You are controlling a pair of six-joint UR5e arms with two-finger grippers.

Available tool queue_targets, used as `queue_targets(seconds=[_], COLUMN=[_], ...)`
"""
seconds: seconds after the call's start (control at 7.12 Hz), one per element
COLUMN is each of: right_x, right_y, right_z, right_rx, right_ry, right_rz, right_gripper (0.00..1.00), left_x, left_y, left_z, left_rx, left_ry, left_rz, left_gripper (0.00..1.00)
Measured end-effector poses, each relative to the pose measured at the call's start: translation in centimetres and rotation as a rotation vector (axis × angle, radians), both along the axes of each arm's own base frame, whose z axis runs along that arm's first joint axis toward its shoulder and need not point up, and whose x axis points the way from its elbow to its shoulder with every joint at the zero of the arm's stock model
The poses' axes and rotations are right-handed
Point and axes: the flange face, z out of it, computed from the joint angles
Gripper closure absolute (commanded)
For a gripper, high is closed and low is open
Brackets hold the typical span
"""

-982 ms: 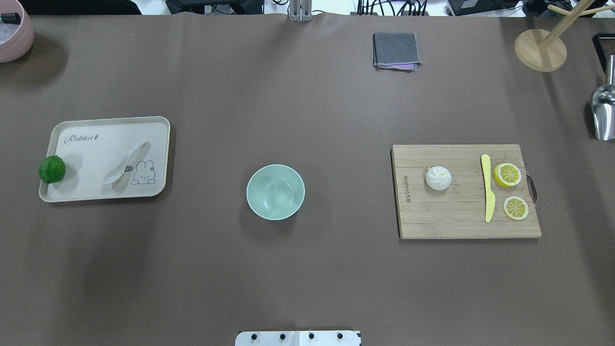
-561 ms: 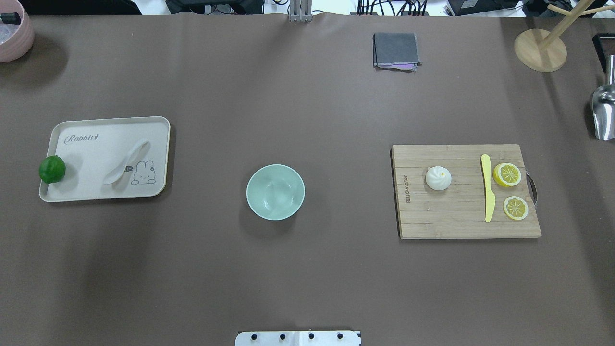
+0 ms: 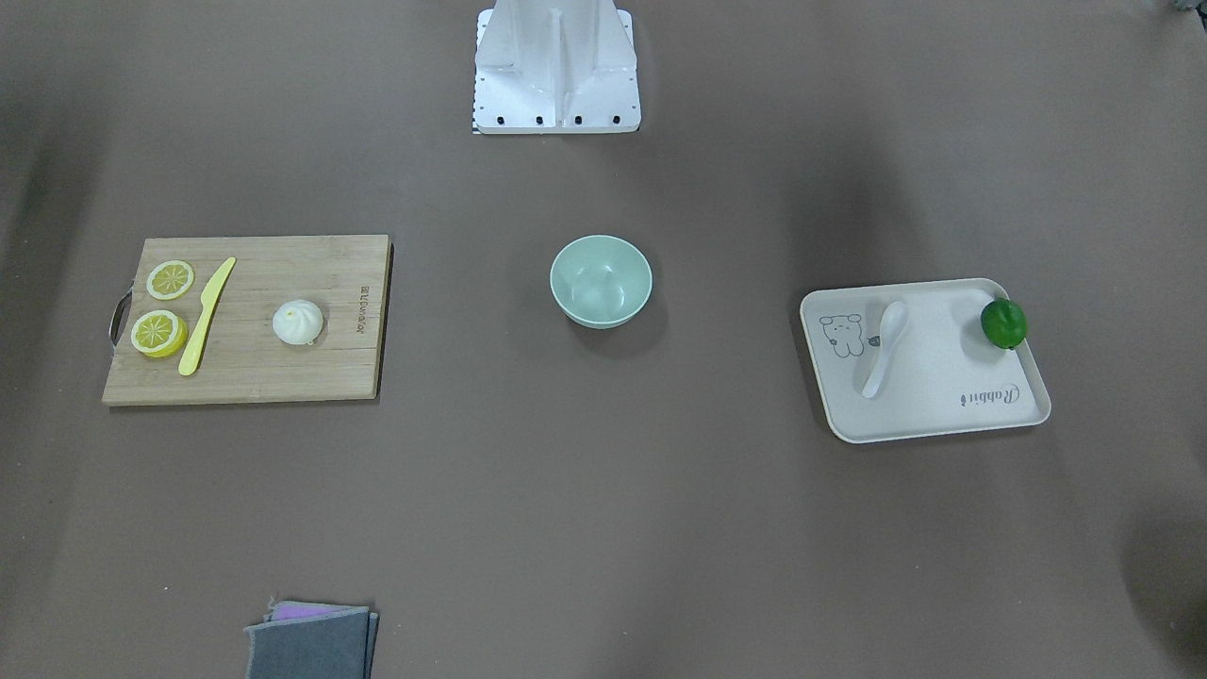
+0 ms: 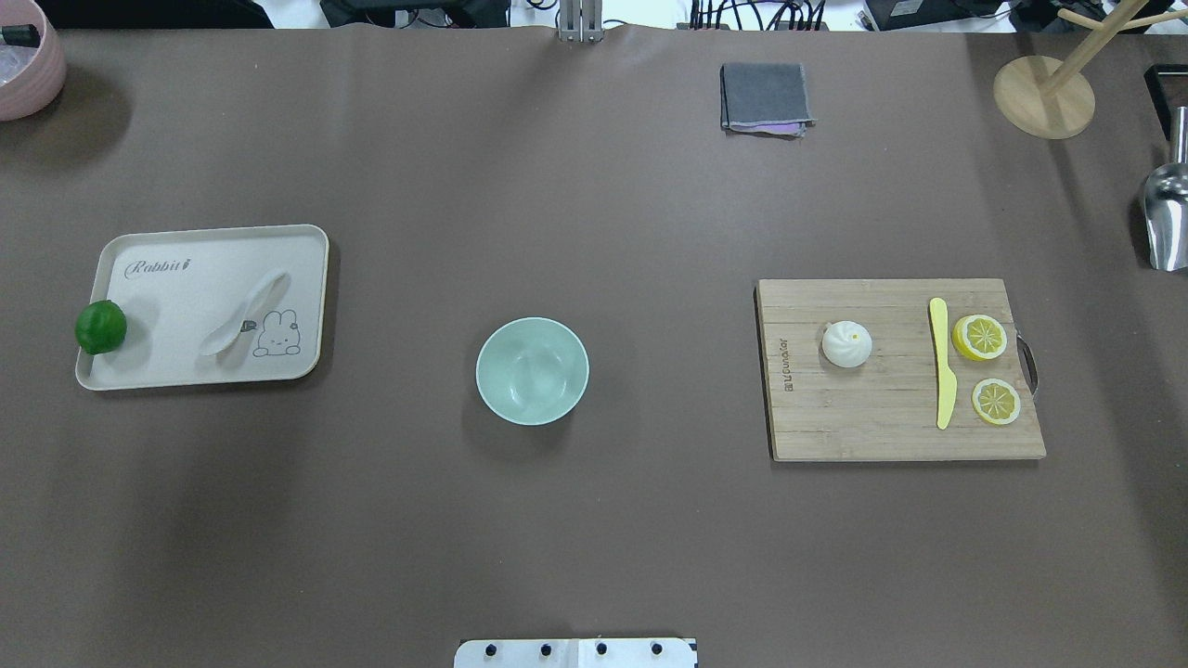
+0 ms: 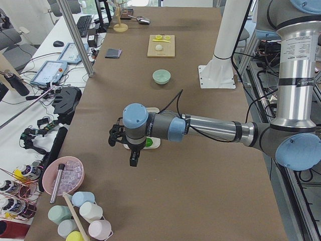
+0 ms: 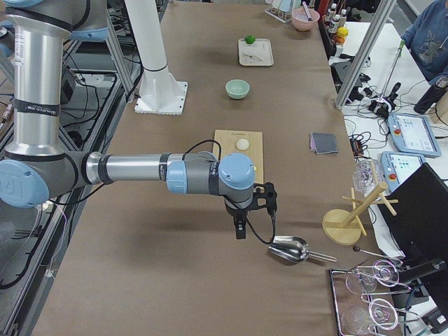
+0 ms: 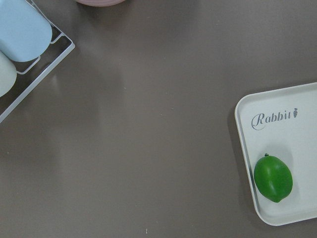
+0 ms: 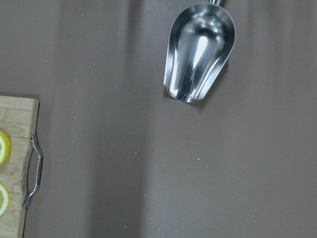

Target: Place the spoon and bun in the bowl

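Note:
The white spoon [image 4: 243,314] lies on a beige tray [image 4: 176,362] at the left, beside a green lime [image 4: 100,327]. The white bun [image 4: 846,343] sits on a wooden cutting board [image 4: 882,427] at the right. The empty mint-green bowl [image 4: 532,371] stands between them, mid-table. Neither gripper shows in the overhead or front views. In the exterior left view my left gripper [image 5: 133,161] hangs over the tray's outer end. In the exterior right view my right gripper [image 6: 240,231] hangs beyond the board, near a metal scoop [image 6: 290,249]. I cannot tell whether either is open or shut.
A yellow knife [image 4: 942,362] and two lemon slices [image 4: 980,337] lie on the board. A folded grey cloth [image 4: 765,96], a wooden stand [image 4: 1043,96] and a pink bowl [image 4: 23,65] sit along the far edge. The scoop [image 4: 1168,218] lies at the right edge.

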Motion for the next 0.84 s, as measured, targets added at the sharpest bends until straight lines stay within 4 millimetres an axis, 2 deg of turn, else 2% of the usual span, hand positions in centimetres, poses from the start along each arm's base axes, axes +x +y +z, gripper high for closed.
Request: queue_targets(seconds=[0.42, 0.84], right_x=[-0.6, -1.4], right_y=[-0.1, 0.0], right_z=[0.0, 0.2], right_rx=[-0.003, -0.005], right_ry=[-0.001, -0.001], right_rz=[-0.009, -0.028], right_gripper=[0.00, 0.00], left_x=[0.0, 0.2], left_y=[0.7, 1.0], left_z=[0.7, 0.6], left_rx=[-0.008, -0.003], left_ry=[-0.002, 0.006], left_rz=[0.003, 0.006], left_gripper=[0.02, 0.02])
